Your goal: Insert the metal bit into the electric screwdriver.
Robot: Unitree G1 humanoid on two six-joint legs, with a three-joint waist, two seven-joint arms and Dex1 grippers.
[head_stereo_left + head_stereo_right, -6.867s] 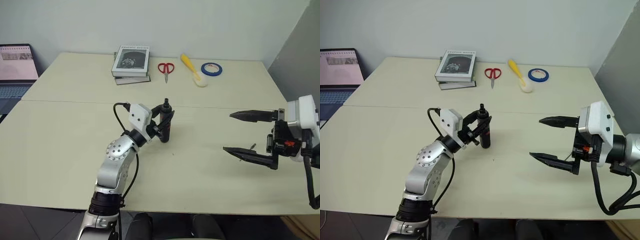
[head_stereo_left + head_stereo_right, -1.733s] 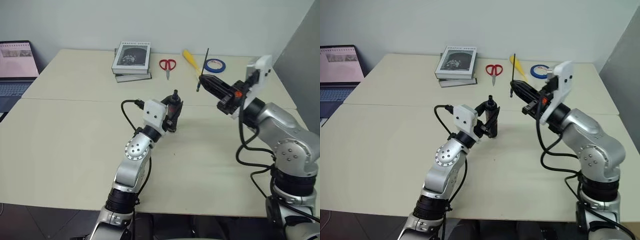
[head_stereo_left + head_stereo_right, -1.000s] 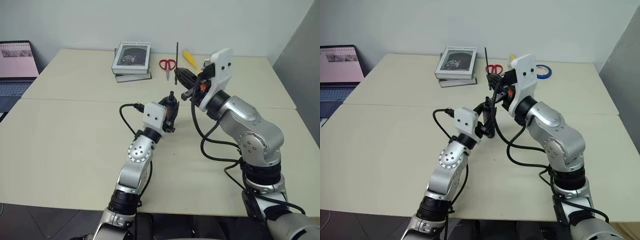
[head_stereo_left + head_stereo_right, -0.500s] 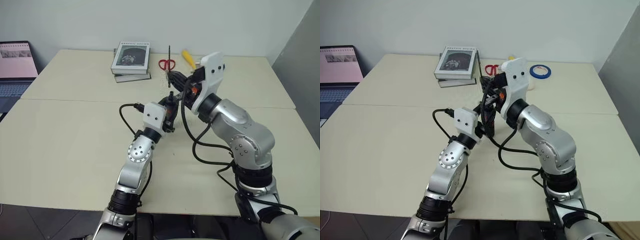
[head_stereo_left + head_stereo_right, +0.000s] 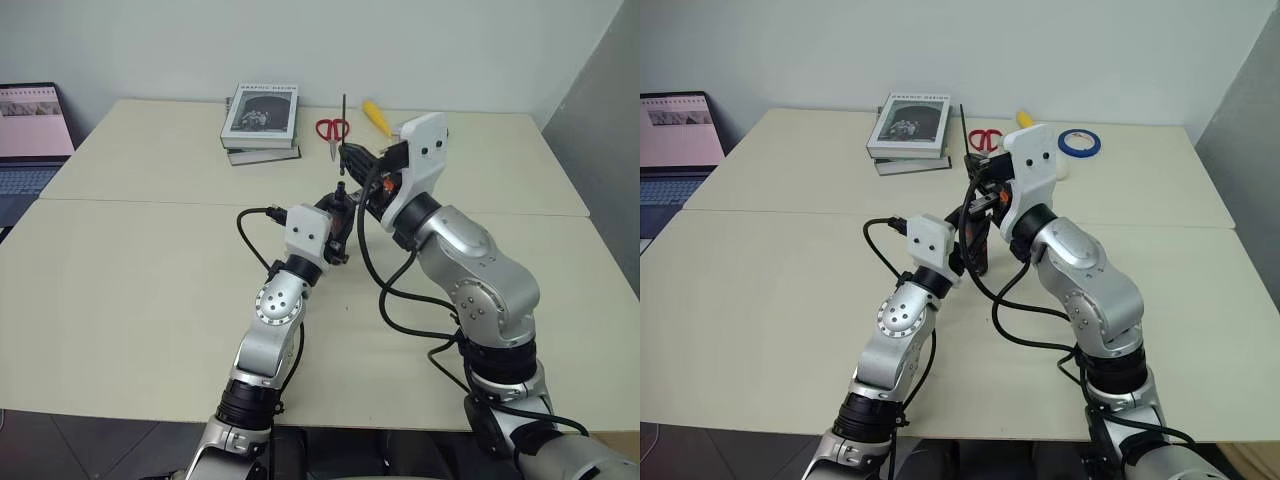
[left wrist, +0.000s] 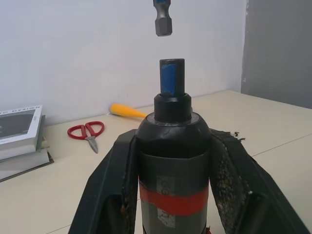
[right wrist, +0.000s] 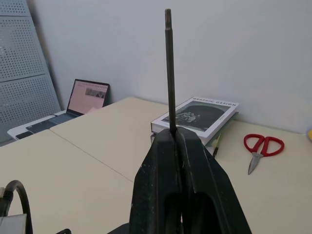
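My left gripper (image 5: 336,226) is shut on the electric screwdriver (image 6: 172,161), a dark cylinder with a red band, and holds it upright above the table's middle. Its small blue tip (image 6: 168,78) points up. My right gripper (image 7: 175,134) is shut on the metal bit (image 7: 168,63), a thin dark rod that stands upright out of the closed fingers. In the left eye view the bit (image 5: 344,112) rises just above and behind the screwdriver's top. In the left wrist view the bit's lower end (image 6: 162,19) hangs a short gap above the blue tip, slightly off to one side.
At the table's far side lie a stack of books (image 5: 262,118), red scissors (image 5: 332,131), a yellow-handled tool (image 5: 378,115) and a blue tape roll (image 5: 1078,142). A laptop (image 5: 35,130) stands at the far left. A grey panel borders the right side.
My right gripper, first open and low at the right, has shut on the bit and swung left to just above the screwdriver. The left gripper has kept the screwdriver upright in place.
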